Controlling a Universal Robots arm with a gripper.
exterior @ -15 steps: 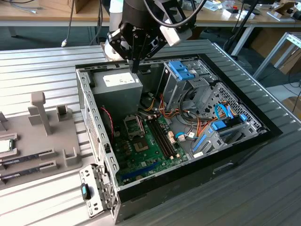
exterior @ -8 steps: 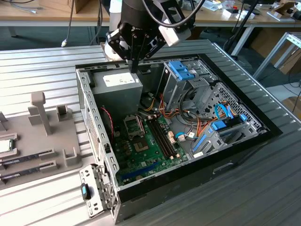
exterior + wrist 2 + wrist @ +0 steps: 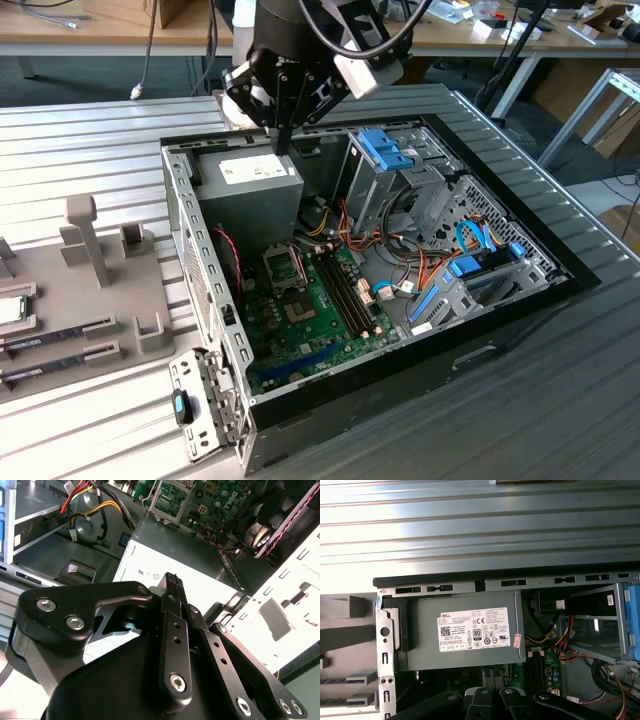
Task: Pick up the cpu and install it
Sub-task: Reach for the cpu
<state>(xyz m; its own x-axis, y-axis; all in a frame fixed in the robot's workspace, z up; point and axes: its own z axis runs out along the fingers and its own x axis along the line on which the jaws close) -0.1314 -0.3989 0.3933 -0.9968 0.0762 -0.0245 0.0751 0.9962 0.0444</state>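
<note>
Above power supply (image 3: 255, 185) | gripper (image 3: 283, 148) hung closed, empty | cpu (image 3: 12, 310) lay well apart, not yet picked up

In the exterior view, the computer case (image 3: 520, 320) lay on the table (image 3: 90, 140), with the fixture plate (image 3: 120, 285) at its 9 o'clock. On that plate the cpu (image 3: 10, 310) sat at the 9 o'clock edge, 2 memory sticks (image 3: 40, 338) at its 6 o'clock. Inside the case the power supply (image 3: 258, 180) filled the 11 o'clock corner, the motherboard (image 3: 310, 320) at its 6 o'clock. The gripper (image 3: 282, 143) hung over the power supply.
</note>
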